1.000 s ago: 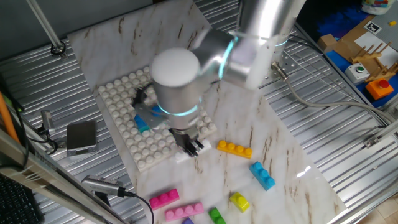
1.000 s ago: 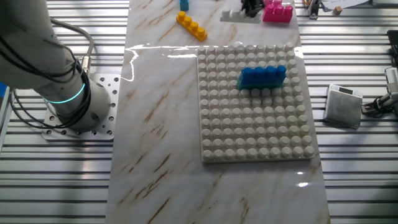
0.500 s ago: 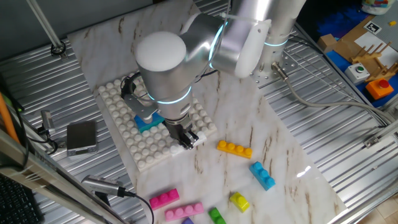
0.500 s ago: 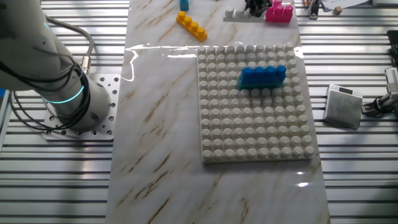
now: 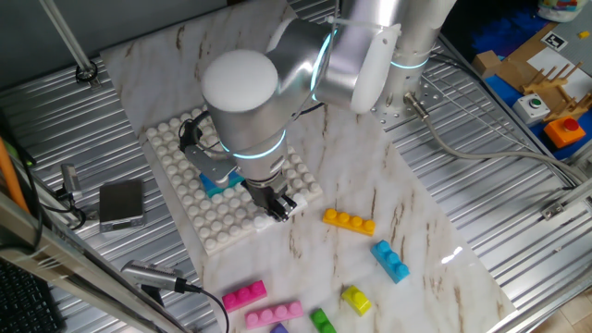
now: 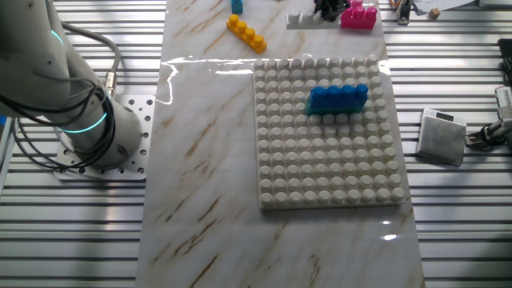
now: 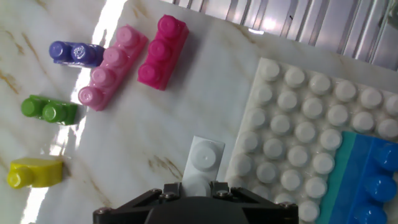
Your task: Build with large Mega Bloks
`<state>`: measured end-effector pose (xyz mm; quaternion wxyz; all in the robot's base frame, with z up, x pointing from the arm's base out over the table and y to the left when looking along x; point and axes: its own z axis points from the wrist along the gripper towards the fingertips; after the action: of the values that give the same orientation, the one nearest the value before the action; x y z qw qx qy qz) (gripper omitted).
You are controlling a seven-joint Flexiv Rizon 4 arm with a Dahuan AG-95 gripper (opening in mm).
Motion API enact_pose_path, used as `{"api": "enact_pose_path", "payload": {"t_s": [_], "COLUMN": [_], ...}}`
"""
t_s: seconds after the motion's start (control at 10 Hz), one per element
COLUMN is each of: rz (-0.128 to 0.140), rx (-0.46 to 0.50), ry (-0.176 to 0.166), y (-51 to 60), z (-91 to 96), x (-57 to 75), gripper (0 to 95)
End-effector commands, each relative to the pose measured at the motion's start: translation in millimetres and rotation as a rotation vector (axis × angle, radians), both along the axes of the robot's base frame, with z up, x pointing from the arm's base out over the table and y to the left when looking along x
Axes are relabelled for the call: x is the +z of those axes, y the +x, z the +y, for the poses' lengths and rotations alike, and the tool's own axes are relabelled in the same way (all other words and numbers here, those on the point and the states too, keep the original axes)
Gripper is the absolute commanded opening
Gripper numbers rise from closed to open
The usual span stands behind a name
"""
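My gripper (image 5: pixel 282 208) is shut on a white Mega Blok (image 7: pixel 202 160), held well above the marble just off the near edge of the white studded baseplate (image 5: pixel 185 153). From the other fixed view the white brick (image 6: pixel 298 18) shows at the top edge beside the gripper (image 6: pixel 324 9). A blue brick (image 6: pixel 338 98) is pressed onto the baseplate (image 6: pixel 328 172); the hand view shows it (image 7: pixel 376 183) over a teal layer. Loose on the marble lie an orange brick (image 5: pixel 349 221), a blue one (image 5: pixel 390 260), yellow (image 7: pixel 34 172), green (image 7: pixel 48 109), purple (image 7: pixel 76 53), light pink (image 7: pixel 112 65) and magenta (image 7: pixel 163 51) bricks.
A grey box (image 5: pixel 121 203) with a cable sits on the ribbed metal left of the baseplate. The arm's base (image 6: pixel 84 128) is bolted beside the marble slab. Cardboard and coloured parts (image 5: pixel 546 83) stand at the far right.
The arm has risen a little during the last second, carrying the white brick slightly along. Since half a second ago it has barely moved.
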<state>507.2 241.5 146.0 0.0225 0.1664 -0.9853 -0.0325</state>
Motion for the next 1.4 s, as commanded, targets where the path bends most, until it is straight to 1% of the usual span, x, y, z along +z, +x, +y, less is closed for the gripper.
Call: {"api": "enact_pose_path", "payload": {"t_s": [0.1,0.3,0.5,0.6,0.8,0.9,1.2,1.4], "rz": [-0.005,-0.005,0.004,0.004,0.011,0.01,0.006,0.006], "rx": [-0.084,-0.084,-0.084,-0.078,-0.08,-0.083,-0.075,-0.077], "ry": [-0.027,-0.024,-0.023,-0.015,-0.021,-0.032,-0.024,-0.029], "y": [-0.7,-0.7,-0.7,-0.7,-0.7,-0.7,-0.7,-0.7], "z": [-1.0,-1.0,-1.0,-1.0,-1.0,-1.0,-1.0,-1.0], "x": [-0.1,-0.1,-0.1,-0.1,-0.1,-0.1,-0.1,-0.1], "gripper": [0.0,0.0,0.0,0.0,0.0,0.0,0.0,0.0]}}
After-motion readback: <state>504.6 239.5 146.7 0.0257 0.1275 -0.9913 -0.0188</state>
